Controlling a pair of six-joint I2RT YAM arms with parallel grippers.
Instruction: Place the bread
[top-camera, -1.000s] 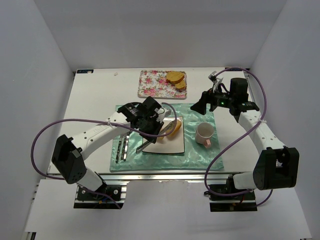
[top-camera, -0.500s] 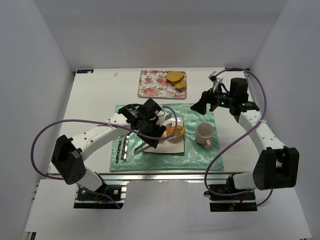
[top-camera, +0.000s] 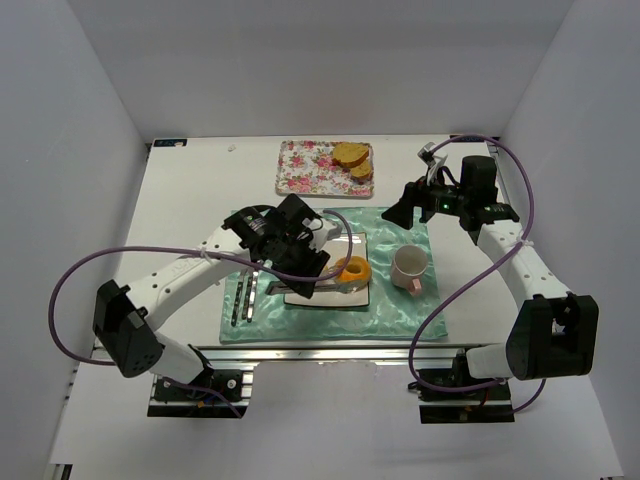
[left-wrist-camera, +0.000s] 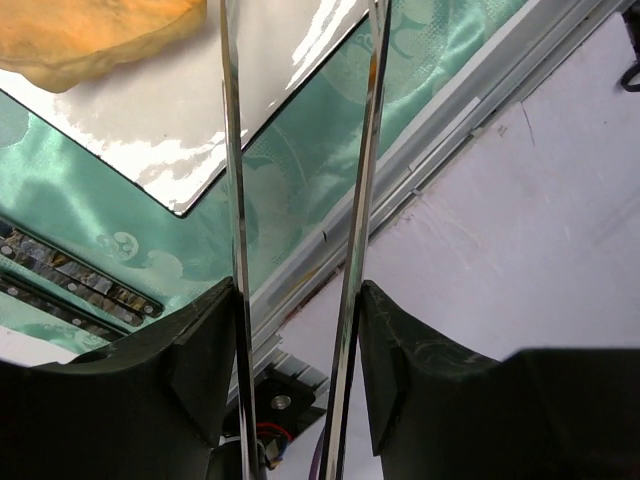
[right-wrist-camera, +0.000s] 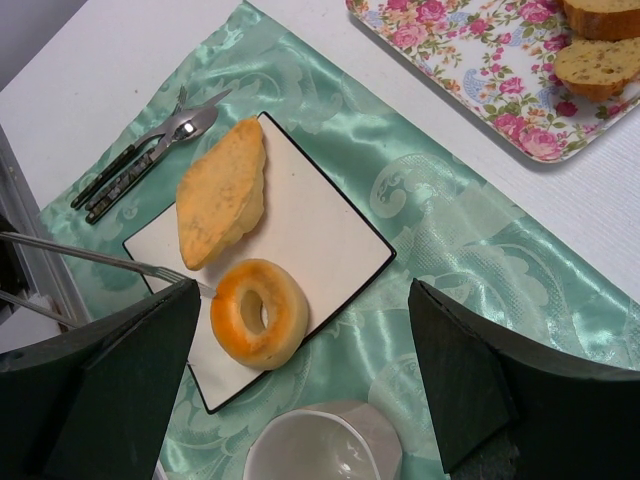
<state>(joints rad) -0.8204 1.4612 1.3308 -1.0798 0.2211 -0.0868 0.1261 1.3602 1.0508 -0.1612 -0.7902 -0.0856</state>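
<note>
A ring-shaped bread (top-camera: 351, 270) lies flat on the near right part of the white square plate (top-camera: 322, 295); it also shows in the right wrist view (right-wrist-camera: 258, 312). A flat golden bread (right-wrist-camera: 222, 190) lies beside it on the plate (right-wrist-camera: 320, 230), and its edge shows in the left wrist view (left-wrist-camera: 90, 30). My left gripper (top-camera: 303, 260) (left-wrist-camera: 298, 300) is half open around metal tongs (left-wrist-camera: 235, 200). The tongs' arms (right-wrist-camera: 100, 258) are spread, and one tip touches the ring's left edge. My right gripper (top-camera: 405, 213) (right-wrist-camera: 305, 300) is open and empty, high above the placemat's far right.
A flowered tray (top-camera: 305, 168) with two bread slices (top-camera: 350, 157) stands at the back. A pale cup (top-camera: 410, 267) stands right of the plate on the green placemat (top-camera: 400, 310). Cutlery (top-camera: 243, 295) lies left of the plate. The table's front rail runs in front of the tongs.
The left arm released the ring bread from the tongs. The ring now lies on the plate, the tongs are spread, and the left gripper has moved only a little.
</note>
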